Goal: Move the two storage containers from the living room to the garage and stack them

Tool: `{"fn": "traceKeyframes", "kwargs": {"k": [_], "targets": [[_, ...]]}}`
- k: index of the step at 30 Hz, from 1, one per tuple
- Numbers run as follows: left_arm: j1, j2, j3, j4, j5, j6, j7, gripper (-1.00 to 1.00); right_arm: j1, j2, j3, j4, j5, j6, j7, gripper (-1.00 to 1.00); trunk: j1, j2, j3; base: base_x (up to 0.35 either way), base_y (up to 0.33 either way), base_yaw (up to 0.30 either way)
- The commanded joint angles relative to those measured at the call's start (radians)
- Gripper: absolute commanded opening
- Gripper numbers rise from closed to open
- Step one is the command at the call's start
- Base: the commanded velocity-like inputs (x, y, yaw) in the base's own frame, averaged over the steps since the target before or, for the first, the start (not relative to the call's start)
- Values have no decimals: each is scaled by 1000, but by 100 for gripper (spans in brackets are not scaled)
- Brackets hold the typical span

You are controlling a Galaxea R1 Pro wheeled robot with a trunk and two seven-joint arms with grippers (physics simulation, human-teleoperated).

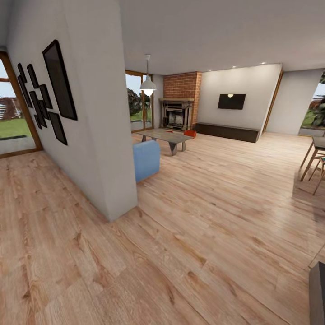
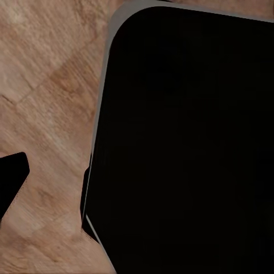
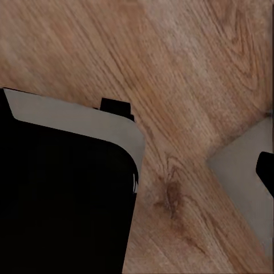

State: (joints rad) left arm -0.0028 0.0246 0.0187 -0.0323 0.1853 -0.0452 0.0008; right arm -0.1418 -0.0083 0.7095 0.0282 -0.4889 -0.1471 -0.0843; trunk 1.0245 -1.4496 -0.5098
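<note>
I look across the living room's light wood plank floor [image 1: 212, 216]. Far ahead, an orange-red storage container [image 1: 190, 133] sits on the floor beside the low grey coffee table [image 1: 164, 135], in front of the brick fireplace [image 1: 177, 113]. A small red spot [image 1: 170, 132] shows on the tabletop; I cannot tell what it is. In the left wrist view a dark fingertip [image 2: 11, 182] pokes in at the frame's edge over the planks beside the robot's black base [image 2: 188, 148]. The right wrist view shows a dark fingertip [image 3: 266, 171] at its edge and the black base [image 3: 63, 194].
A white wall corner [image 1: 115, 149] with black picture frames juts out close on the left. A blue sofa end [image 1: 146, 159] stands behind it. Chairs and a table [image 1: 316, 158] sit at the right. A wall TV [image 1: 231, 101] and a low dark bench [image 1: 228, 131] are at the back.
</note>
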Motion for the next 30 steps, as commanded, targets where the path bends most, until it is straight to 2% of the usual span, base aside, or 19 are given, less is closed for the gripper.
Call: {"fn": "traceKeyframes", "kwargs": {"k": [1, 11, 15, 30], "targets": [[0, 0, 1, 0, 5, -2, 0, 100, -1, 1, 8, 2, -8, -5, 0, 100, 1, 0, -1, 321, 0, 0], [0, 0, 1, 0, 5, -2, 0, 100, -1, 0, 7, 2, -10, -19, -2, 100, 1, 0, -1, 321, 0, -35], [0, 0, 1, 0, 5, -4, 0, 100, -1, 1, 7, 2, -10, -49, -2, 100, 1, 0, -1, 322, 0, -220], [0, 0, 1, 0, 5, -3, 0, 100, -1, 1, 7, 2, -10, -50, -2, 100, 1, 0, -1, 322, 0, -250]]}}
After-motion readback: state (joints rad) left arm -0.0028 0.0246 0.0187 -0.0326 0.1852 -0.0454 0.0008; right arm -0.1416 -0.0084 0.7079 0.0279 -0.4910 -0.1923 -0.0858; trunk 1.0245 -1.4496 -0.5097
